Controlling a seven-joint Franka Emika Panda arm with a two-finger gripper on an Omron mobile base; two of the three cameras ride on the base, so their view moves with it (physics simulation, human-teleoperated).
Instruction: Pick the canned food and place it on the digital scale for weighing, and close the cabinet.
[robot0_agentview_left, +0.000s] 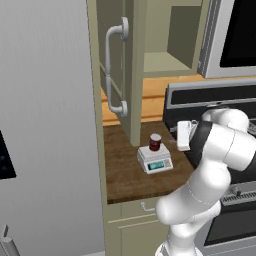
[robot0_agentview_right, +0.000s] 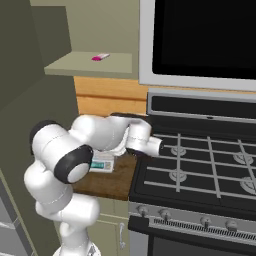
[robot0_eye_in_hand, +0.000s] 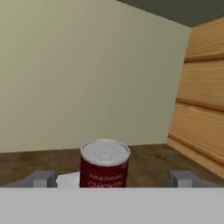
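You can see the canned food (robot0_agentview_left: 155, 141) standing upright on the flat platform of the digital scale (robot0_agentview_left: 155, 160). It is a small dark red cylinder with a pale silvery top, narrower than the platform beneath it; in the hand view the canned food (robot0_eye_in_hand: 104, 164) shows white lettering on its red label. The digital scale is a small white-grey box with a teal display on its sloped front, resting on the dark wooden surface (robot0_agentview_left: 125, 170) near its front right part. Above and to the left, the cabinet (robot0_agentview_left: 117, 65) hangs open: its olive-beige panelled door swings outward, its curved light grey bar handle (robot0_agentview_left: 111, 72) facing you.
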